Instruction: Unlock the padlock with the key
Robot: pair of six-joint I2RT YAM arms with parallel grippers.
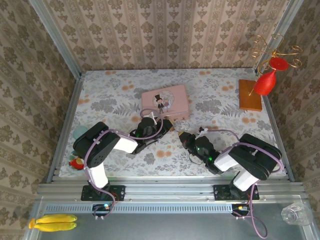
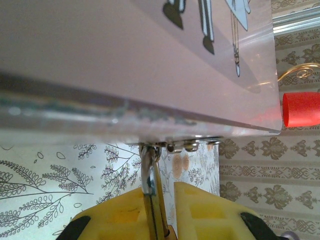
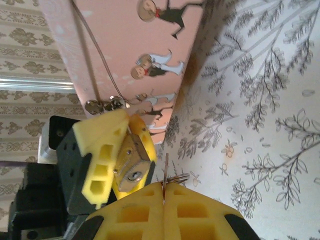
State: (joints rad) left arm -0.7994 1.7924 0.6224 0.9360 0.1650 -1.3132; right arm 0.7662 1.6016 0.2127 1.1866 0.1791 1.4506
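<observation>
- Yellow fingers of the right gripper [image 3: 164,194], nearest the right wrist camera, were pressed together on the key [image 3: 166,169]. Its thin blade stood edge-on toward twelve o'clock, with a wire ring [image 3: 179,178] at its three o'clock.
- Padlock [image 3: 131,167]: small brass body at ten o'clock of the key tip and just beside it, its keyhole face turned to the camera. It sat below the pink tin [image 3: 125,45], at the tin's six o'clock edge in the top view.
- Left gripper [image 2: 166,205]: clenched on the padlock. In the left wrist view the silver shackle [image 2: 149,185] ran up between the fingers to the latch [image 2: 192,145] on the tin.
- Table [image 3: 260,100]: floral cover under the tin.
- Handling, padlock (judged): light, rigid, smooth metal, likely slippery. It could swing on the shackle if freed. Best held by the flat sides of the body, leaving the keyhole uncovered.
- Handling, key (judged): stiff but thin, apt to twist between the pads. Best held at the wide head, blade free.
- Key not yet seated in the keyhole, and the blade tip looked slightly off its line.
</observation>
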